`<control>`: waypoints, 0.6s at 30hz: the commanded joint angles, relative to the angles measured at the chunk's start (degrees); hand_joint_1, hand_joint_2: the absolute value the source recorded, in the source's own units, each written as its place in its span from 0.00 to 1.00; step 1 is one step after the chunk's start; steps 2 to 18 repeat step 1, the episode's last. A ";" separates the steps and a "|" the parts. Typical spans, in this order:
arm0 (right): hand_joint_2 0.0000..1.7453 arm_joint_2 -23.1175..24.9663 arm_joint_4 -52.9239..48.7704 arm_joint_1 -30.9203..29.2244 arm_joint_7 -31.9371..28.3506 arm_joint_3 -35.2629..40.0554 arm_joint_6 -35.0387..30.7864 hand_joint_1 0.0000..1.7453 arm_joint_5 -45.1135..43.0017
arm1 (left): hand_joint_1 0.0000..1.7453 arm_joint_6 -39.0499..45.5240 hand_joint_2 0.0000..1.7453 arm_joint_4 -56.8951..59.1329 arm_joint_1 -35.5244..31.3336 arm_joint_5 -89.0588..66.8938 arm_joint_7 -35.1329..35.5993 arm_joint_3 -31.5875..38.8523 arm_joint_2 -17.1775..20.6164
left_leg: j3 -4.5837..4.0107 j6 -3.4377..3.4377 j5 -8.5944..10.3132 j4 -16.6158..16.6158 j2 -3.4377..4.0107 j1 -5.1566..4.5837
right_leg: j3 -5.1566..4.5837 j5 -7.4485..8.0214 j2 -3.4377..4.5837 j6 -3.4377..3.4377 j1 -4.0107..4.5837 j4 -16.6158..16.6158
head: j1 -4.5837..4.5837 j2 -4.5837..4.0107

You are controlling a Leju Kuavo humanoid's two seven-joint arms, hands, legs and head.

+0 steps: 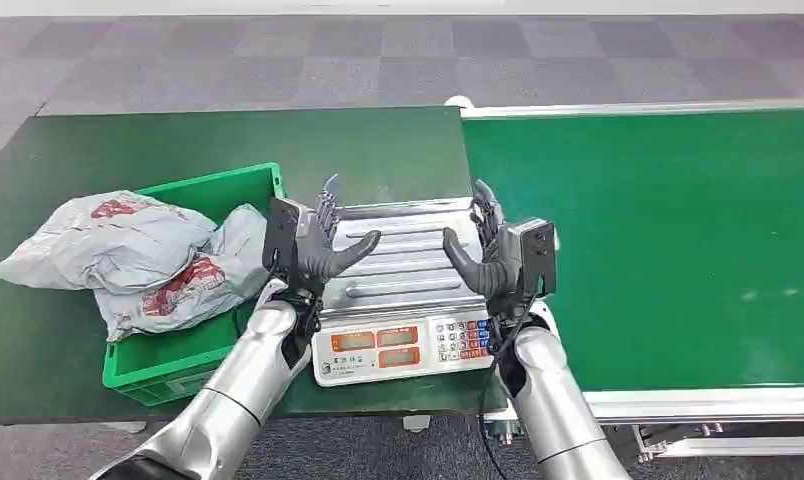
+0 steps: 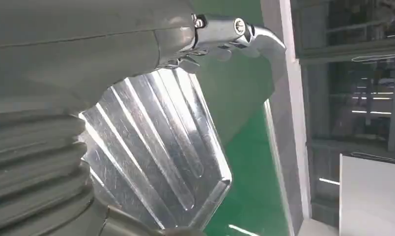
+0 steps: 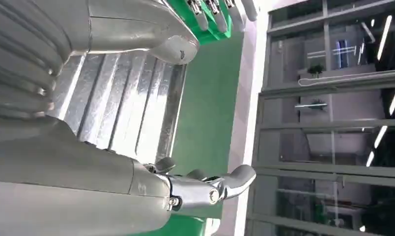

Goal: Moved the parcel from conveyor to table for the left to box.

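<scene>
Up close, the only writing sits on the front panel of the scale (image 1: 403, 345): three orange number windows, a block of coloured keys and a line of small print too tiny to read. Its weighing pan (image 1: 408, 255) is shiny ribbed steel with rounded corners, and the left wrist view shows fine scratches across the ridges (image 2: 156, 147).

Both hands hover over that pan, palms facing each other. The left hand (image 1: 323, 245) has its fingers spread upward and its thick grey thumb stuck out toward the middle, holding nothing. The right hand (image 1: 483, 250) mirrors it, fingers apart and empty. The arms are smooth silver tubes with dark boxes at the wrists.

Two parcels lie to the left, well apart from the hands. They are soft, crumpled grey plastic mailing bags with red printed marks that cannot be made out. One parcel (image 1: 103, 240) hangs over the far left rim of a green plastic crate (image 1: 143, 372); the other parcel (image 1: 193, 280) slumps inside it against the first.

The crate and scale rest on a dark green table (image 1: 228, 140). To the right runs a brighter green conveyor belt (image 1: 668, 240) with pale metal edging. Grey carpet tiles (image 1: 278, 50) cover the floor beyond.
</scene>
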 commanded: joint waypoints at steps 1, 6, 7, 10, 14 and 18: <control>1.00 -1.40 1.21 -2.06 0.38 0.18 -0.27 0.00 -0.45 | 0.00 0.12 1.00 2.47 -2.29 -0.54 0.00 -0.62 1.02 | 0.15 0.05 -0.01 -0.07 0.04 0.00 | 0.15 0.01 -0.01 0.01 0.01 -0.09 | 0.00 -0.02; 1.00 -1.40 1.21 -2.06 0.38 0.18 -0.27 0.00 -0.45 | 0.00 0.12 1.00 2.47 -2.29 -0.54 0.00 -0.62 1.02 | 0.15 0.05 -0.01 -0.07 0.04 0.00 | 0.15 0.01 -0.01 0.01 0.01 -0.09 | 0.00 -0.02; 1.00 -1.40 1.21 -2.06 0.38 0.18 -0.27 0.00 -0.45 | 0.00 0.12 1.00 2.47 -2.29 -0.54 0.00 -0.62 1.02 | 0.15 0.05 -0.01 -0.07 0.04 0.00 | 0.15 0.01 -0.01 0.01 0.01 -0.09 | 0.00 -0.02; 1.00 -1.40 1.21 -2.06 0.38 0.18 -0.27 0.00 -0.45 | 0.00 0.12 1.00 2.47 -2.29 -0.54 0.00 -0.62 1.02 | 0.15 0.05 -0.01 -0.07 0.04 0.00 | 0.15 0.01 -0.01 0.01 0.01 -0.09 | 0.00 -0.02; 1.00 -1.40 1.21 -2.06 0.38 0.18 -0.27 0.00 -0.45 | 0.00 0.12 1.00 2.47 -2.29 -0.54 0.00 -0.62 1.02 | 0.15 0.05 -0.01 -0.07 0.04 0.00 | 0.15 0.01 -0.01 0.01 0.01 -0.09 | 0.00 -0.02; 1.00 -1.40 1.21 -2.06 0.38 0.18 -0.27 0.00 -0.45 | 0.00 0.12 1.00 2.47 -2.29 -0.54 0.00 -0.62 1.02 | 0.15 0.05 -0.01 -0.07 0.04 0.00 | 0.15 0.01 -0.01 0.01 0.01 -0.09 | 0.00 -0.02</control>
